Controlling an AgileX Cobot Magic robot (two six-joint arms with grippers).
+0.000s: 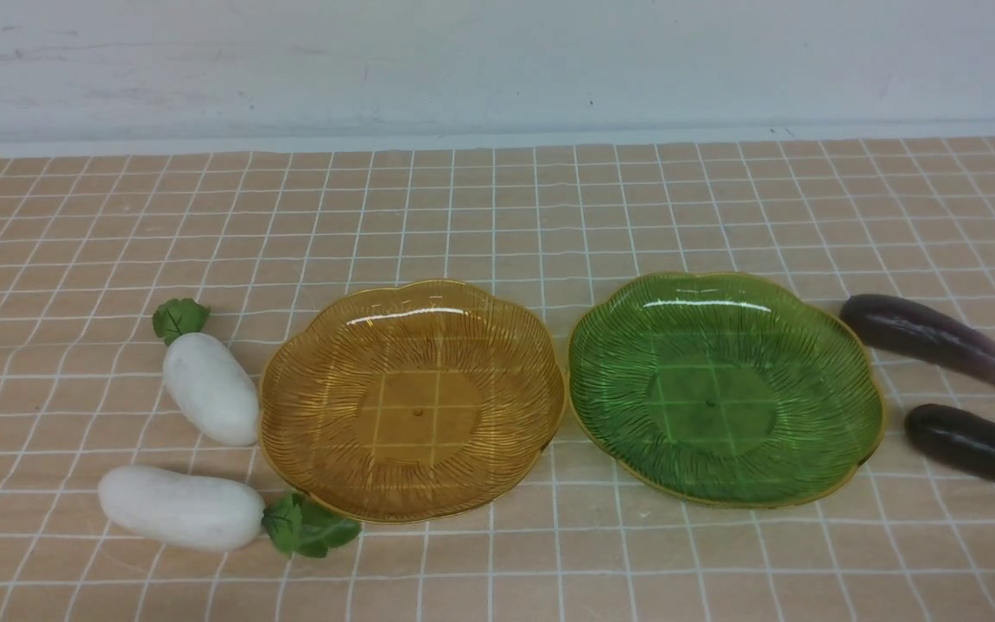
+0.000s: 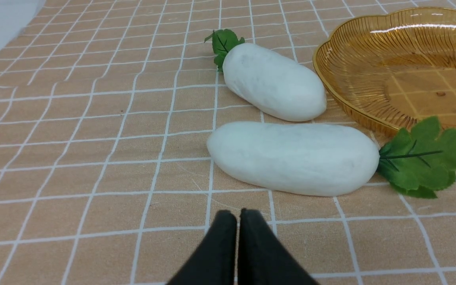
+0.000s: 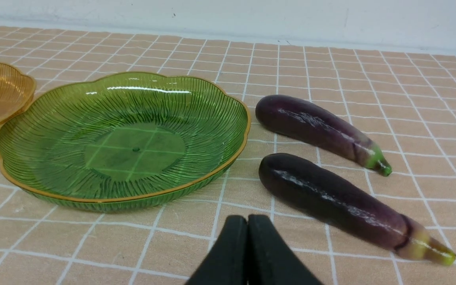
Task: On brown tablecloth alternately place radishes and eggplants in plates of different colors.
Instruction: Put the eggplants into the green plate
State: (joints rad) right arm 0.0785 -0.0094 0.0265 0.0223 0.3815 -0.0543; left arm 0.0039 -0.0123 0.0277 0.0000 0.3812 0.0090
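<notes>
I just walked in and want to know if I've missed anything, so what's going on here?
Nothing is being handled at the moment. The left claw and right claw are both shut and empty. Two white radishes lie left of the amber plate, two eggplants right of the green plate. Both plates are empty, so no vegetable is in place yet.

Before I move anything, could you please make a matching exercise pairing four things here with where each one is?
Things
1. amber ribbed plastic plate
2. green ribbed plastic plate
3. white oblong radishes
4. dark purple eggplants

Places
A. right of the green plate
B. left of the amber plate
C. between the amber plate and the eggplants
D. between the radishes and the green plate

Pairs: 1-D, 2-C, 3-B, 4-A
</notes>
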